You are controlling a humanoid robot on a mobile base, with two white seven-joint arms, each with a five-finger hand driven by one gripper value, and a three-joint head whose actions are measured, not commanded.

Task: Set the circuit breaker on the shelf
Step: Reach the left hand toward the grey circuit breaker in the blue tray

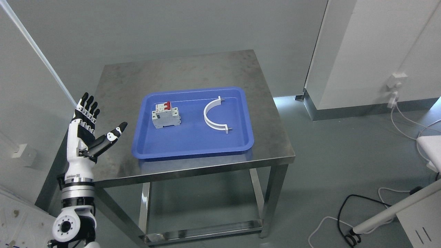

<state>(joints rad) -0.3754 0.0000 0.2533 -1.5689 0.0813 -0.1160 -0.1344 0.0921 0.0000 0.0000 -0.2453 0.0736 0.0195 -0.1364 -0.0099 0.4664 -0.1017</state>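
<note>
A grey circuit breaker [166, 116] with red switches lies in the left half of a blue tray [193, 144] on a steel table [179, 69]. My left hand [100, 120] is raised at the table's left edge, fingers spread and thumb out, holding nothing. It is well to the left of the tray and apart from the breaker. My right arm does not show. No shelf shows in this view.
A white half-ring clamp [214, 115] lies in the tray's right half. A white wall stands at the back right. Cables [348, 213] and a white pole lie on the floor at the lower right.
</note>
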